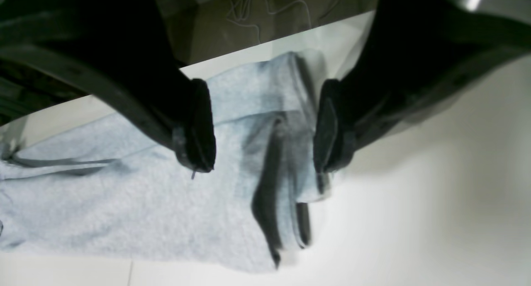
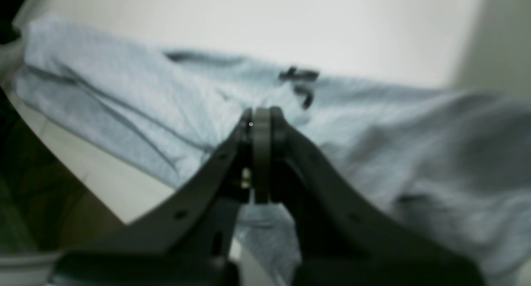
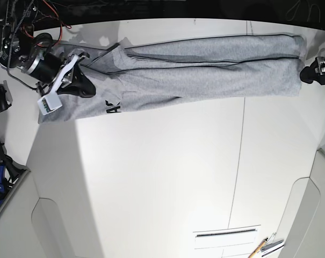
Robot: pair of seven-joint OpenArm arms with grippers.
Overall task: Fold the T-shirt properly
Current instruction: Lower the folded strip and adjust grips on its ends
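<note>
You will find the T-shirt (image 3: 194, 72) lying on the white table (image 3: 162, 177) along its far edge in the base view, stretched into a long, narrow band from one side to the other. The band shows 2 lengthwise folds, and a small part of the black lettering (image 3: 113, 108) shows at its near edge towards that view's left. The right gripper (image 2: 260, 118) is at that same end of the band. In the right wrist view its 2 fingers are pressed together, with grey cloth all around the tips; you cannot tell from this view whether any cloth is pinched between them. The left gripper (image 1: 265, 128) is at the opposite end, at the base view's right edge. In the left wrist view its 2 black pads (image 1: 201, 126) stand wide apart with nothing between them, and the end of the T-shirt (image 1: 157, 186) lies below the gap, its layered edges and dark fold shadows visible. A pencil (image 3: 257, 249) and a small clip (image 3: 273, 244) lie near the near edge of the table, well apart from the T-shirt.
</note>
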